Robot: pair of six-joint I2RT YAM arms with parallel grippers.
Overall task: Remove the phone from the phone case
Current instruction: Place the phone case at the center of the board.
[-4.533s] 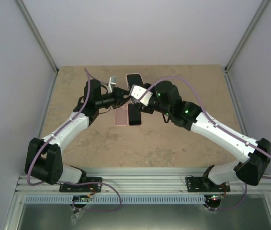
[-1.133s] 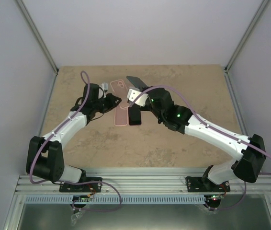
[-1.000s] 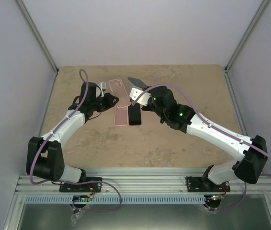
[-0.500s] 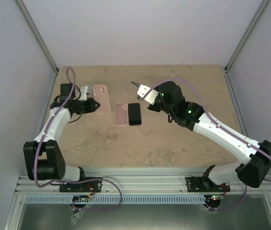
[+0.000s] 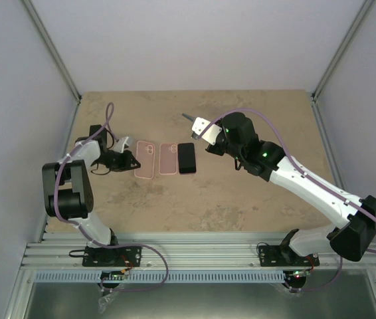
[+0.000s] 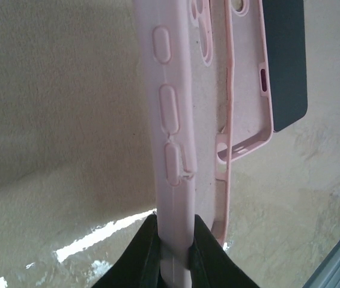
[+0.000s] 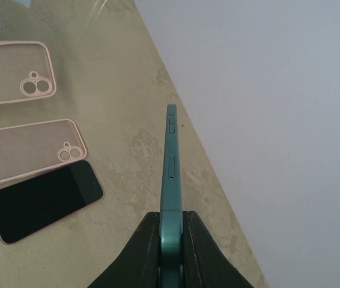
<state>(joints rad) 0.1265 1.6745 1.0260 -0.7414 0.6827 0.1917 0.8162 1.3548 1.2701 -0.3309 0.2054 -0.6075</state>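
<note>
My right gripper (image 7: 171, 240) grips the teal phone (image 7: 170, 174) by its edge, up off the table (image 5: 241, 199), while my left gripper (image 6: 173, 252) pinches the empty pink case (image 6: 170, 120) low beside a spare case (image 5: 168, 158) (apart so neither snags, I judge).

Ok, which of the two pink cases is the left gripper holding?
The outer pink case, at the row's left end, pinched by the left gripper. The other case lies free beside the dark phone.

The phone case (image 5: 146, 159) in the left tool (image 6: 175, 240) now off the phone (image 7: 170, 174), beside the spare case (image 5: 168, 158).
</note>
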